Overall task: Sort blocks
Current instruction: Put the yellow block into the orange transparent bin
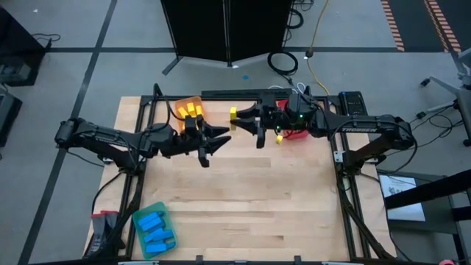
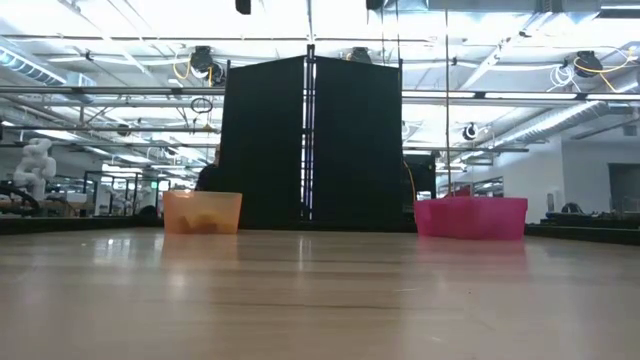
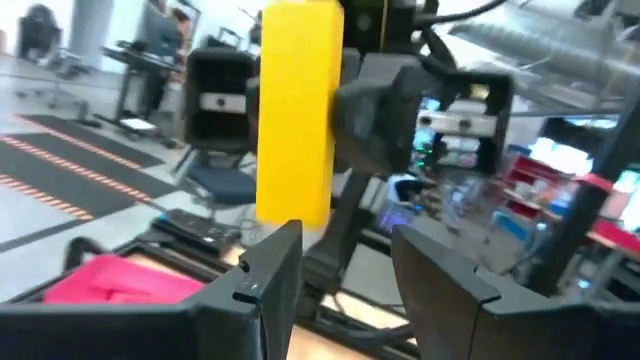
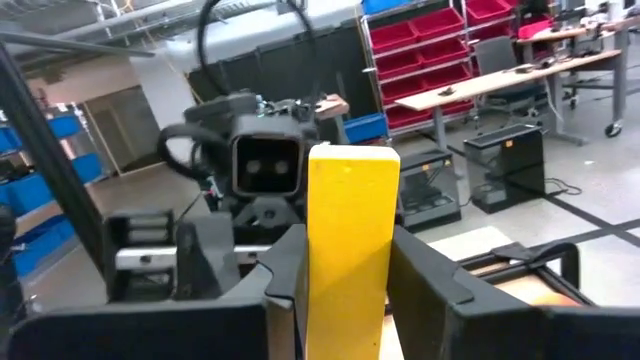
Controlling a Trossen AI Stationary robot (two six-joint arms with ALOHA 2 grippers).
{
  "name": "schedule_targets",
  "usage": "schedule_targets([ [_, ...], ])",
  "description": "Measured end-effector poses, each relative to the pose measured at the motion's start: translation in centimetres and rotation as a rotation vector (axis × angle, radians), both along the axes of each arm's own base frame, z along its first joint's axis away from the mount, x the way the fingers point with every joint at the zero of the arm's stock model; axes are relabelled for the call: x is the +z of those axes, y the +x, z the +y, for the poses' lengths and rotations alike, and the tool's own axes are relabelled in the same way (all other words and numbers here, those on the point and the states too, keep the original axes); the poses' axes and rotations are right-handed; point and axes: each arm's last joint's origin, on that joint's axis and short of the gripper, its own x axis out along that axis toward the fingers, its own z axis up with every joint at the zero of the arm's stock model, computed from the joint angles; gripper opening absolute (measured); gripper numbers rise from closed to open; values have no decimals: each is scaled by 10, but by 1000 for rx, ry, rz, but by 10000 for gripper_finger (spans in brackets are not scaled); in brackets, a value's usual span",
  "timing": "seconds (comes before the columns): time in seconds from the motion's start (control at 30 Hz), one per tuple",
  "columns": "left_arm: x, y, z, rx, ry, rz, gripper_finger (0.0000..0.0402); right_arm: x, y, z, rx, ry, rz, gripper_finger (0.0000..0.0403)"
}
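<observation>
— Hands first: what does the right hand (image 4: 340, 270) carry?
— Its fingers are closed on a yellow block (image 4: 350, 245), held upright. From above, the block (image 1: 233, 115) sits raised over the far-middle of the table (image 1: 243, 199), at the tip of the right hand (image 1: 239, 118).

— And the left hand?
— The left hand (image 1: 213, 140) faces it, just apart, fingers partly open with nothing between them. In its own view, the fingers (image 3: 265, 275) show parted below the same yellow block (image 3: 295, 110).

— Where are the other blocks?
— Yellow blocks (image 1: 190, 111) lie in the orange tray (image 1: 176, 104) at the far left. Blue blocks (image 1: 156, 230) fill the green tray (image 1: 141, 215) at the near-left corner. The right arm mostly covers the red tray. The level view shows the orange tray (image 2: 203, 212) and red tray (image 2: 470, 217) well apart.
</observation>
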Motion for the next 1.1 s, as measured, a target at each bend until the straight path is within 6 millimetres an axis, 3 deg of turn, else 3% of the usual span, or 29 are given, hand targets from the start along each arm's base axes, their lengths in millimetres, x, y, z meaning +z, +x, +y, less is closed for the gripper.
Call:
schedule_targets([
  [0.37,0,-1,5,203,10,15,162,-4,0,-4,-111,-19,48,84],
  [0.77,-11,8,7,275,23,58,162,-4,-1,-8,-283,-46,43,84],
  [1.1,-12,8,16,350,42,72,162,-9,5,-7,-303,-43,56,84],
])
